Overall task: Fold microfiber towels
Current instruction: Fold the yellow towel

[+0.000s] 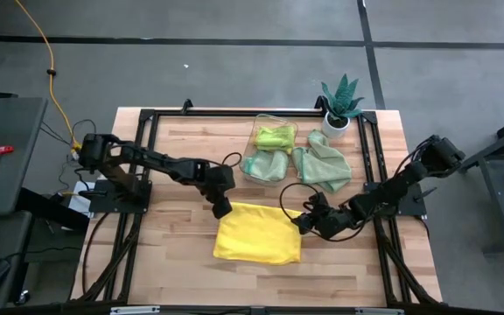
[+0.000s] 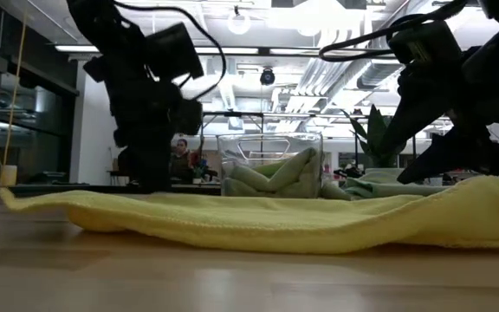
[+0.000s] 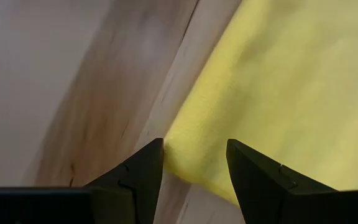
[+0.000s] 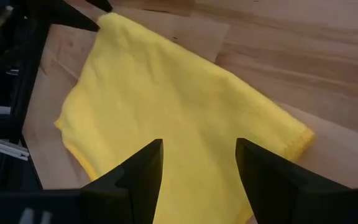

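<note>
A bright yellow microfiber towel (image 1: 256,234) lies spread flat on the wooden table near its front middle. My left gripper (image 1: 221,208) is open and points down at the towel's far left corner (image 3: 188,134), which lies between its two fingertips. My right gripper (image 1: 304,220) is open too. It slants down over the towel's far right part (image 4: 185,118), one finger on either side of the cloth below. In the low view the towel (image 2: 275,221) lies low, with gentle ripples.
A clear bin (image 1: 274,144) at the far middle holds a lime green cloth and a pale mint one. Another mint cloth (image 1: 324,164) lies bunched to its right. A potted plant (image 1: 339,105) stands at the far right corner. Black frame rails (image 1: 143,157) run along the sides.
</note>
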Controlling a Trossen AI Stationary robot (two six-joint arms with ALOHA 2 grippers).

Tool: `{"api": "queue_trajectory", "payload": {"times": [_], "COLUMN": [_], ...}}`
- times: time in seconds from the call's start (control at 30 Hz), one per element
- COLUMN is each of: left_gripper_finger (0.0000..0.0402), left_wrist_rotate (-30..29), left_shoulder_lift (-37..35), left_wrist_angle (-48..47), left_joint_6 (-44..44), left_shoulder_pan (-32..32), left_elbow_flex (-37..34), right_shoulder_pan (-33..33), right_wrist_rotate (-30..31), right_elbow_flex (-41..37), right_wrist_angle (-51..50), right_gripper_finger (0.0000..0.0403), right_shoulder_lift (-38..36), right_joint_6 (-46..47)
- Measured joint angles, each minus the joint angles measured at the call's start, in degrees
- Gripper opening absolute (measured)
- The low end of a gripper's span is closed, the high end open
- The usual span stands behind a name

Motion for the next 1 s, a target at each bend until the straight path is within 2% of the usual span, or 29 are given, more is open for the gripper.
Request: {"api": "queue_trajectory", "payload": {"times": [0.23,0.33,0.43,0.53,0.63,0.73,0.8,1.0], "left_gripper_finger": [0.0166,0.0152,0.0115,0.0059,0.0011,0.0014,0.0011,0.0005], "left_wrist_rotate": [2.3,2.05,1.36,0.88,0.68,0.32,0.34,-0.49], "left_shoulder_lift": [4.05,4.09,3.92,3.89,3.96,3.96,3.96,4.0], "left_wrist_angle": [0.31,0.32,0.2,0.25,0.23,0.08,0.08,0.06], "left_joint_6": [0.16,0.13,0.08,0.14,-0.04,-0.4,-0.46,-0.93], "left_shoulder_pan": [0.09,0.09,0.08,0.09,0.11,0.09,0.09,0.02], "left_elbow_flex": [0.24,0.2,0.13,0.07,0.07,0.06,0.05,0.02], "right_shoulder_pan": [0.0,-0.01,-0.73,-3.14,-5.76,-7.81,-8.86,-10.52], "right_wrist_rotate": [-0.17,-0.56,-1.81,-6.14,-8.45,-7.75,-7.39,-12.69], "right_elbow_flex": [0.0,0.0,0.09,2.06,6.31,10.41,11.56,11.34], "right_wrist_angle": [0.09,0.24,0.17,-2.08,-10.14,-22.05,-26.39,-26.48], "right_gripper_finger": [0.0195,0.0195,0.0195,0.0195,0.0194,0.0191,0.019,0.019], "right_shoulder_lift": [0.0,0.0,0.0,0.02,0.02,0.02,0.02,1.01], "right_joint_6": [-0.45,-1.91,-3.87,-10.3,-18.51,-23.59,-25.85,-30.42]}}
